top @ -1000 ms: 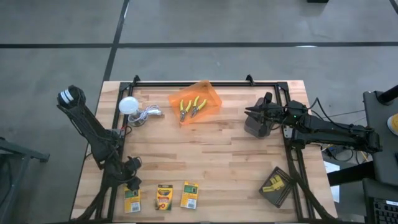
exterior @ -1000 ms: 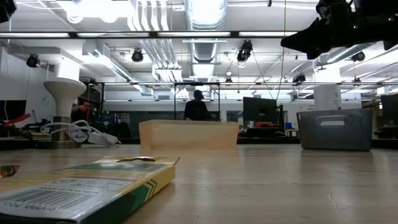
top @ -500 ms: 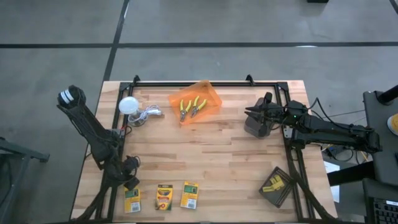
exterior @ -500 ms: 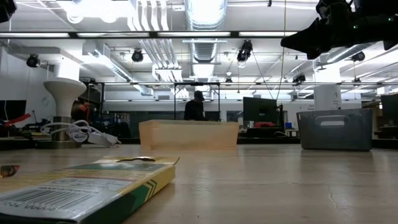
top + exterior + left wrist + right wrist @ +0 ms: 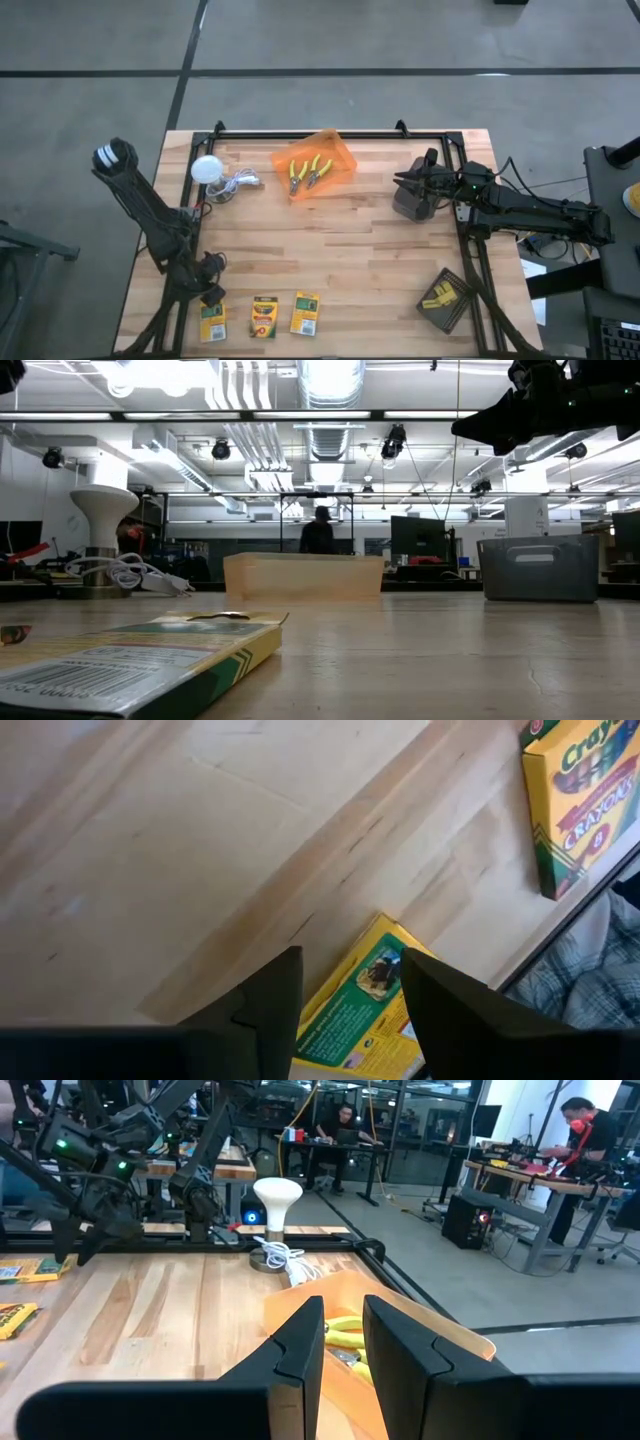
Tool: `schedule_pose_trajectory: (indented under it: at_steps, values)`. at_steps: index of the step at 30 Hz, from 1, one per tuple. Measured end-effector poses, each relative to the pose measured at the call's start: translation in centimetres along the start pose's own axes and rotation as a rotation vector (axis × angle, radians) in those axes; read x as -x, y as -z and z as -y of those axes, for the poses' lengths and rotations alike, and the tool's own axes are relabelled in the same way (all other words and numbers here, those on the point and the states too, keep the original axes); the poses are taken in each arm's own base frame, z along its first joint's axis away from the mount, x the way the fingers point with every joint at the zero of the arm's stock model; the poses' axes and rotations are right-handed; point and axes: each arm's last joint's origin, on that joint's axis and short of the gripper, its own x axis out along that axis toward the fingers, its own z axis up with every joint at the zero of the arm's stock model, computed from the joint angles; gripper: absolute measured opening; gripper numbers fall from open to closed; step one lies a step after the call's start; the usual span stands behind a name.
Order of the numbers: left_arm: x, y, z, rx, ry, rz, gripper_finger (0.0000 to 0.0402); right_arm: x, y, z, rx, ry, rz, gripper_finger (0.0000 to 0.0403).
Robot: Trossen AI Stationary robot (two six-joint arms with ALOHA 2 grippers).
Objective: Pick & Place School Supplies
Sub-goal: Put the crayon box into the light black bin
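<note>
Table: a slab of pale wooden planks, bordered by a dark metal frame, is lying under both arms; its grain is running in long straight strips.
Left gripper: the left gripper is hovering over the near left corner of the table, its two dark, wedge-shaped fingers standing apart with nothing between them, directly above one crayon box.
Crayon boxes: three flat rectangular cardboard boxes, printed yellow and green, are lying in a row along the near edge: the left crayon box, the middle crayon box and the right crayon box, each apart from its neighbour.
Pliers: two yellow-handled tools are lying side by side inside the orange bin.
Orange bin: a translucent, smooth-walled rectangular bin is sitting at the far middle of the table, turned slightly askew.
Yellow blocks: small yellow blocks are resting on a dark square tray at the near right corner; their number cannot be told.
Right gripper: the right gripper is hanging above the far right of the table near the orange bin, its blocky dark fingers drawn near together with a narrow gap, holding nothing.
White lamp: a smooth white mushroom-shaped lamp with a coiled pale cable is standing at the far left.
Grey bin: a grey smooth-walled plastic bin is standing under the right arm.
</note>
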Motion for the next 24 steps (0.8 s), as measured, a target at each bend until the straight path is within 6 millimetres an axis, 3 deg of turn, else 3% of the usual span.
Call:
schedule_pose_trajectory:
  at_steps: [9, 24]
  values:
    - [-0.52, 0.04, 0.08, 0.008, -0.016, 0.003, 0.0162, 0.0, 0.0, 0.0, 0.0, 0.0, 0.0, 0.0068]
    - [-0.67, -0.06, 0.25, 0.031, -0.016, 0.029, 0.0105, 0.0, 0.0, 0.0, 0.0, 0.0, 0.0, 0.0068]
